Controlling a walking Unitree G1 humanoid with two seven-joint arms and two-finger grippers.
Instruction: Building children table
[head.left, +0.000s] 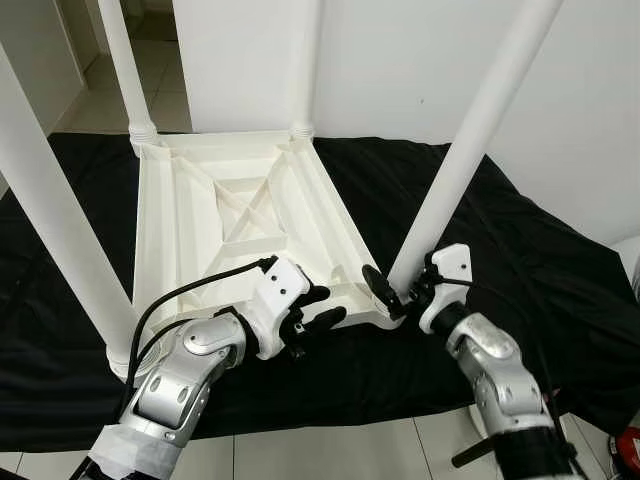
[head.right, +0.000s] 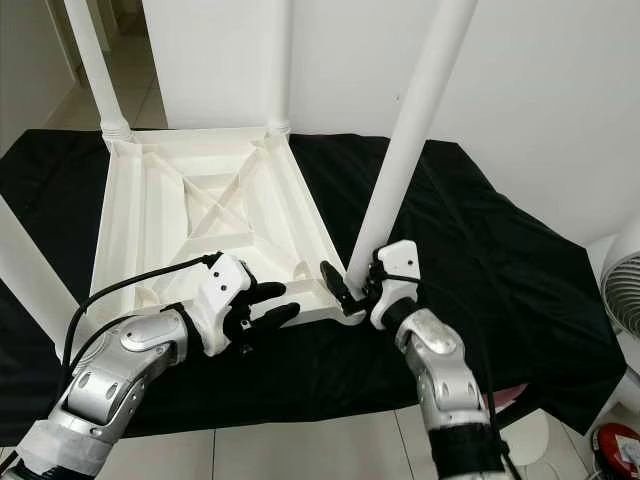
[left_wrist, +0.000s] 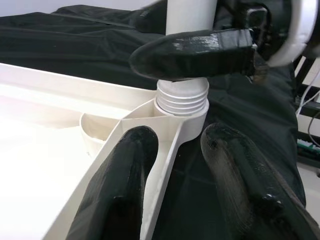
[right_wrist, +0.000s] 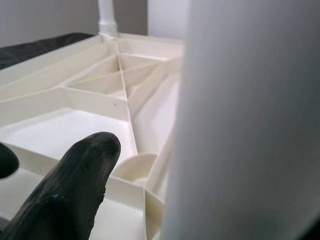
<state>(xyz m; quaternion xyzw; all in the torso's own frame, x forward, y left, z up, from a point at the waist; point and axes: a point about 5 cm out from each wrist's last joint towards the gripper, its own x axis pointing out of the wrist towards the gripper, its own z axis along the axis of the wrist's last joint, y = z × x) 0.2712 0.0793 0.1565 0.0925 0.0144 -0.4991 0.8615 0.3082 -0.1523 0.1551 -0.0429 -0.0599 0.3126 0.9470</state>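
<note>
A white plastic table (head.left: 240, 200) lies upside down on a black cloth, its ribbed underside facing up. The near right leg (head.left: 470, 150) stands in its corner socket (left_wrist: 182, 97). My right gripper (head.left: 402, 292) is open around the base of this leg, with one black finger (left_wrist: 195, 52) lying across it. In the right wrist view the leg (right_wrist: 245, 120) rises beside a fingertip (right_wrist: 70, 190). My left gripper (head.left: 322, 306) is open and straddles the table's near rim just left of that socket, with one finger (left_wrist: 125, 185) inside the rim and the other (left_wrist: 240, 185) outside.
Three more legs stand upright: far left (head.left: 125, 60), far right (head.left: 305, 60) and near left (head.left: 60, 220). The black cloth (head.left: 560, 270) spreads to the right. A white wall stands behind. A fan (head.right: 625, 290) and a red object (head.right: 618, 445) sit at the right, above the tiled floor (head.left: 330, 450).
</note>
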